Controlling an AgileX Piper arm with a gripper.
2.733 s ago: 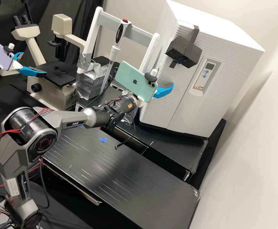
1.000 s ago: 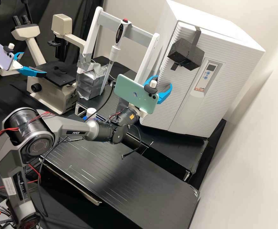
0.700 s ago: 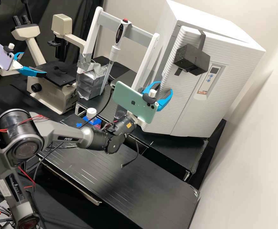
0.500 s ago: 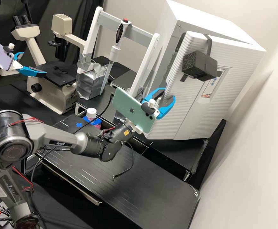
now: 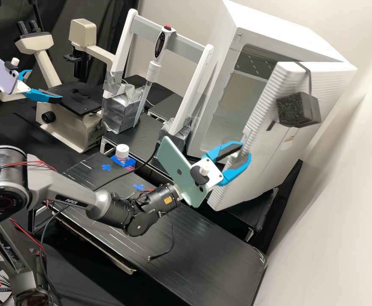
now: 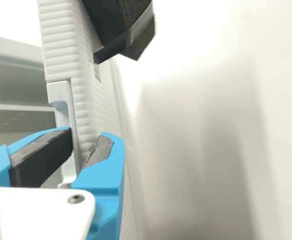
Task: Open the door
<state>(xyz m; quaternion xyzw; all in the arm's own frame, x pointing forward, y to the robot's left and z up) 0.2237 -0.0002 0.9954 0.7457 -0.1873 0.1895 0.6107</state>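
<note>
In the high view, holds the door (image 5: 258, 148) partway open, swung well out from the front of the white cabinet (image 5: 279, 34) and angled toward the wall (image 5: 343, 182). Has the gripper (image 5: 245, 151) closed on the door's free edge, with one blue finger (image 5: 237, 173) on the ribbed outer face and the other on the inner side. Bares part of the pale interior (image 5: 232, 110) between cabinet and door. In the wrist view, straddles the ribbed edge with both fingers, with the black pad (image 6: 43, 157) at the light recessed strip (image 6: 61, 95).

Bears a black block (image 5: 298, 110) on the door's outer face, above the gripper, with a dark strap (image 5: 308, 78) running up over the top edge. Carries a teal phone (image 5: 175, 168), tilted, just behind the gripper.

Beside the cabinet, includes a white frame (image 5: 192, 91) and an upright pipette (image 5: 159, 46). Farther off, includes a microscope (image 5: 71, 121). Nearer the arm (image 5: 126, 216), includes a white-capped bottle (image 5: 122, 151) near the counter (image 5: 194, 246) and two bits of blue tape (image 5: 106, 167) on top of it.
</note>
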